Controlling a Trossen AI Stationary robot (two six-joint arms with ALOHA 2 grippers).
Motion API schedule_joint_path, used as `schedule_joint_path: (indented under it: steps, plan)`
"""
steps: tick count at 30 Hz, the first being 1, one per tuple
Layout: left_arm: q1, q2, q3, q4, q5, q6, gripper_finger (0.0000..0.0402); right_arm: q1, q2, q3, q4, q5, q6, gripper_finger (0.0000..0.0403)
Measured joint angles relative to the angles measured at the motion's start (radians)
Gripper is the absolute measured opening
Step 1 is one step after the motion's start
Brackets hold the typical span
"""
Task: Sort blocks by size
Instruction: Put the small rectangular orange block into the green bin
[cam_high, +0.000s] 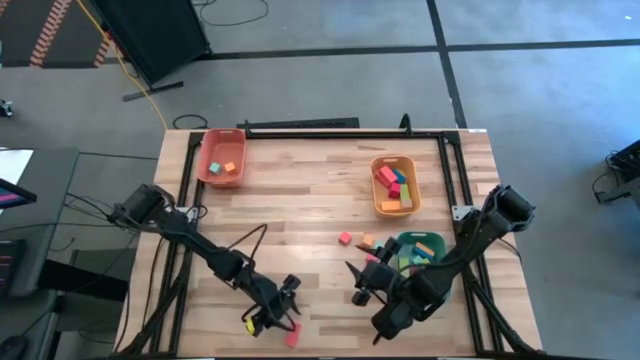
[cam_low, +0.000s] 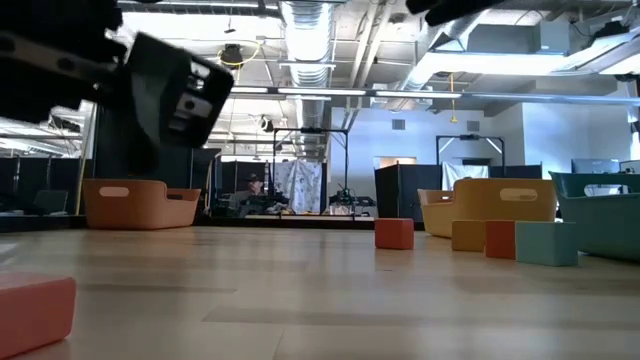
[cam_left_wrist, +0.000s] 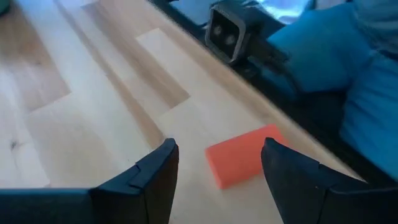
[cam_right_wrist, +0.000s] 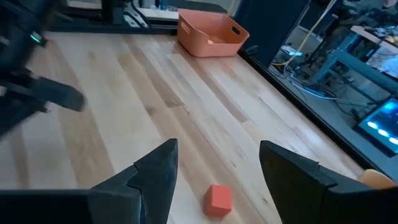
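My left gripper (cam_high: 284, 318) hovers open near the table's front edge, over a red-orange block (cam_high: 292, 335). In the left wrist view the block (cam_left_wrist: 245, 162) lies flat on the wood, ahead of my open fingers (cam_left_wrist: 219, 149). My right gripper (cam_high: 358, 285) is open and empty at the front centre, pointing toward the far left. A small red cube (cam_right_wrist: 217, 199) lies on the table just before its fingers (cam_right_wrist: 219, 149). Loose pink (cam_high: 345, 238) and orange (cam_high: 368, 241) blocks lie left of the green tray (cam_high: 432, 240).
A red-orange tray (cam_high: 205, 160) at the far left holds small green and orange blocks. An orange tray (cam_high: 378, 190) at the far right holds red and teal blocks. The green tray holds several blocks. The low view shows loose blocks (cam_low: 394, 233) (cam_low: 545, 243) on the wood.
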Motion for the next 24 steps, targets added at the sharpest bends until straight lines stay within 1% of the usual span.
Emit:
schedule_joint_path:
  steps: [4, 10, 16, 20, 24]
  plan:
    - [-0.013, 0.038, 0.008, 0.007, -0.048, -0.005, 0.0219, 0.02, 0.0, 0.0, 0.013, 0.0, -0.001, 0.0256]
    - [-0.028, 0.102, 0.057, 0.003, -0.073, 0.008, 0.0219, 0.04, 0.0, 0.0, 0.053, 0.001, -0.041, 0.0256]
    - [-0.03, 0.166, 0.129, -0.062, -0.131, 0.05, 0.0219, 0.039, 0.0, 0.0, 0.086, 0.002, -0.078, 0.0256]
    - [-0.03, 0.171, 0.145, -0.084, -0.151, 0.063, 0.0219, 0.039, 0.0, 0.0, 0.087, 0.002, -0.078, 0.0256]
    - [-0.014, 0.155, 0.145, -0.11, -0.197, 0.125, 0.0219, 0.039, 0.0, 0.0, 0.088, 0.002, -0.079, 0.0256]
